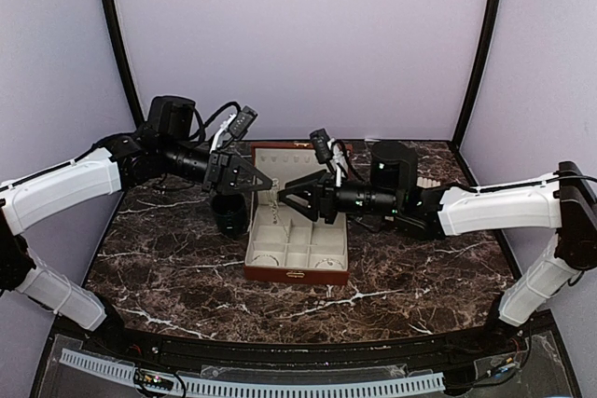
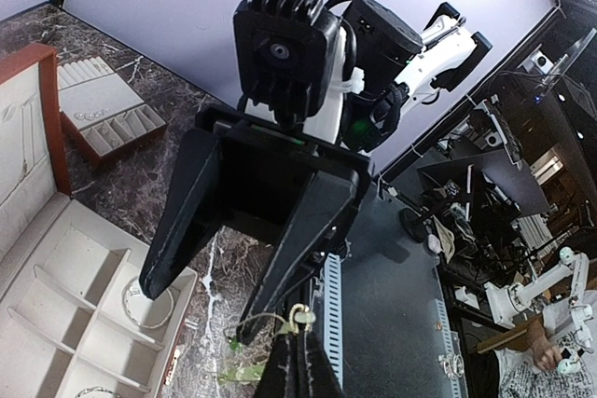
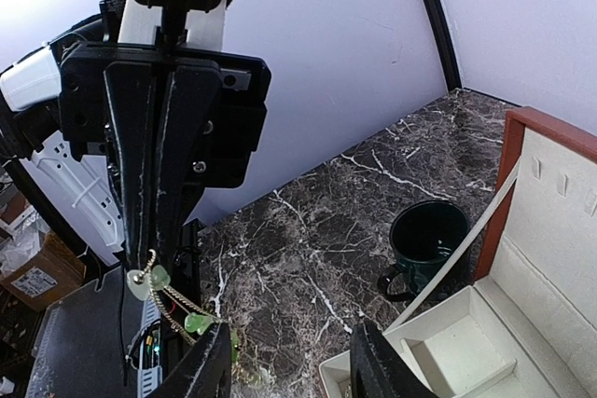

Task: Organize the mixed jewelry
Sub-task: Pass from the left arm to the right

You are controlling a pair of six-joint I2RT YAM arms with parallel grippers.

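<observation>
A thin gold chain with pale green stones (image 2: 315, 317) hangs from my left gripper (image 2: 305, 340), which is shut on its upper end. In the right wrist view the chain (image 3: 168, 297) droops from the left gripper (image 3: 149, 263) onto the left finger of my right gripper (image 3: 291, 347). The right jaws stand open, with marble and part of the chain in view between them. In the top view both grippers, left (image 1: 269, 188) and right (image 1: 281, 196), meet tip to tip above the back-left corner of the open red-brown box (image 1: 297, 272). A thin pale hoop (image 2: 147, 307) lies in one box compartment.
The dark green cup (image 1: 229, 215) stands just left of the box, under my left gripper, and also shows in the right wrist view (image 3: 427, 235). The cream slotted tray (image 2: 103, 107) lies behind the box to the right, with tiny pale pieces on it. The box lid (image 3: 555, 188) stands upright.
</observation>
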